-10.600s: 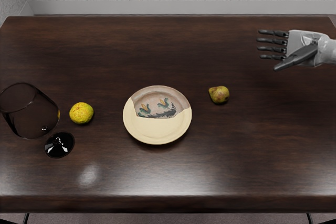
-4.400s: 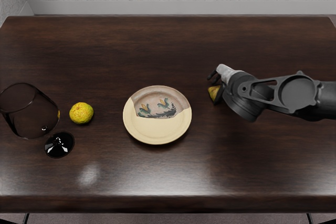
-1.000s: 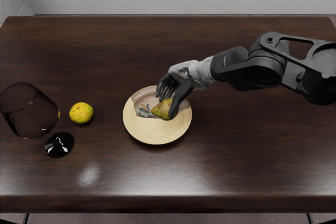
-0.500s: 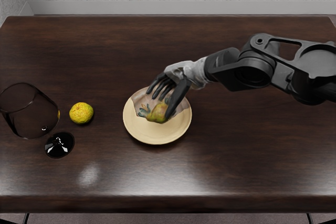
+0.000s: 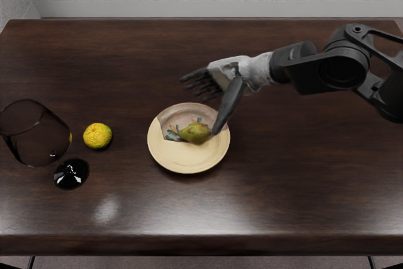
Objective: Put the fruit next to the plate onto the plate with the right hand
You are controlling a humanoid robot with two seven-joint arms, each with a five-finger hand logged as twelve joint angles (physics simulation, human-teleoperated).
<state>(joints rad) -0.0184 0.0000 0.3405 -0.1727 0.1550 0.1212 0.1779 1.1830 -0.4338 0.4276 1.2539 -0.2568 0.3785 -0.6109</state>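
Plainly down on the plate [image 5: 182, 167]: pear [image 5: 195, 133], greenish-yellow, lying on its side just toward 12 o'clock of the plate's middle, over the painted patch. Ungripped.

Up at 1 o'clock of the plate, hovering above the table [image 5: 283, 206]: right hand [image 5: 219, 79], opened out and holding nothing. Four dark fingers [image 5: 196, 80] fanned toward 9 o'clock. Thumb [image 5: 228, 104] stretched down toward 7 o'clock, tip just beside the pear's 3 o'clock flank (touching or just clear, cannot tell). Behind the hand, dark arm [image 5: 340, 67] running off toward 3 o'clock and out at the picture's right edge.

On the plate's upper half, a painted motif [image 5: 172, 133] in teal, orange and dark strokes, partly hidden by the pear, too small to make out as lettering or a maker's mark. Plain cream glaze on the lower half.

At 9 o'clock of the plate, well apart from it: yellow citrus fruit [image 5: 97, 135], bumpy-skinned, alone on the dark wood. Further out at 9 o'clock, near the table's left edge: dark wine glass [image 5: 31, 133] standing upright, with its round foot [image 5: 71, 174] at 5 o'clock of the bowl and at 7 o'clock of the citrus fruit.
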